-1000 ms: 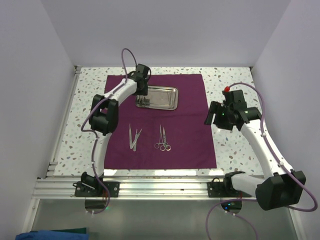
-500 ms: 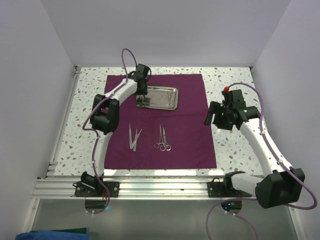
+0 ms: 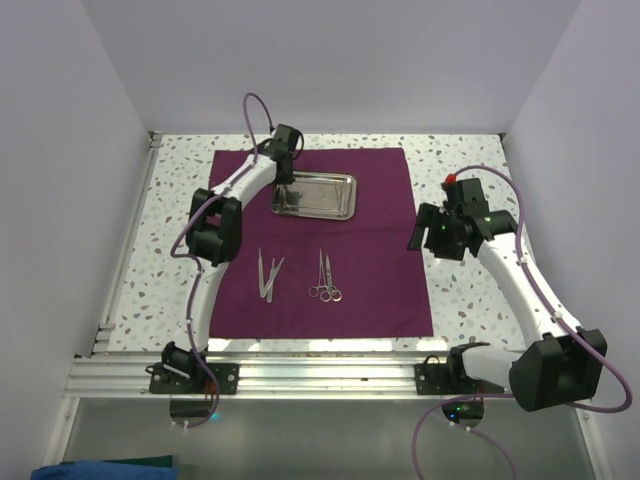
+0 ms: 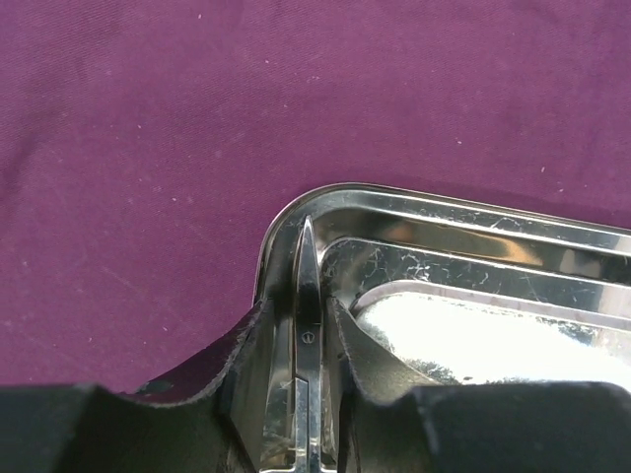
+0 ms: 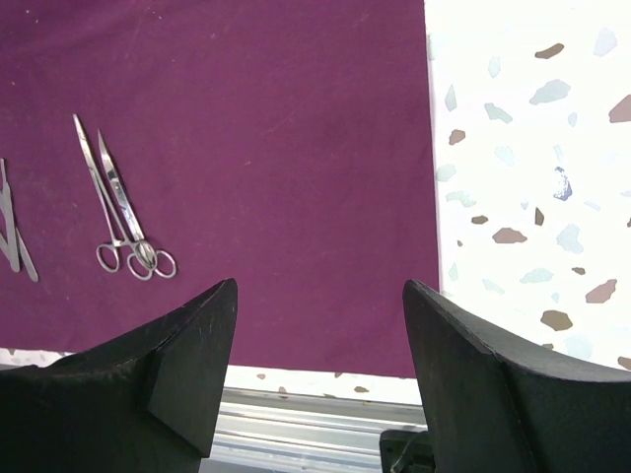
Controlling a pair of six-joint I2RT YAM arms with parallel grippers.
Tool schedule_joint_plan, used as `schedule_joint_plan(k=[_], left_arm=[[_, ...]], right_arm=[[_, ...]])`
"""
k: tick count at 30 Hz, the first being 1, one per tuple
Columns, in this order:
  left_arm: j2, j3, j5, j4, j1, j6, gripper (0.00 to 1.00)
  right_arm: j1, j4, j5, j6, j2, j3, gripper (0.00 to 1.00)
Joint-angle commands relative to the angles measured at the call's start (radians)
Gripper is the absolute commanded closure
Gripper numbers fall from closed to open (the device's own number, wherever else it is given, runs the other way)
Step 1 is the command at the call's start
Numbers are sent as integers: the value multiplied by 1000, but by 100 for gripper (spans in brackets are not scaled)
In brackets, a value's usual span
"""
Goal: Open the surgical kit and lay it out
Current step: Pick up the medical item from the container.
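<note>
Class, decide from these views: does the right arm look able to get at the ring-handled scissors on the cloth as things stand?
Probably yes. The right gripper hangs over the right edge of the cloth, jaws open and empty; only bare cloth lies between it and the ring-handled scissors.

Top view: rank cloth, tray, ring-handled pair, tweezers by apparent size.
1. cloth
2. steel tray
3. ring-handled pair and tweezers: they look about alike, so not ranked.
</note>
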Motion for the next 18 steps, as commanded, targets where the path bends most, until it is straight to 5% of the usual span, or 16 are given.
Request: schedule_joint_plan(k=[1,18], left_arm=[[81,-11,-10,-128,16,-37,70],[102,-91,68,-178,-40,-39,70]], right_arm=[[1,31,13,-11,4,45,28],[2,65,2,-14,-16,-15,28]])
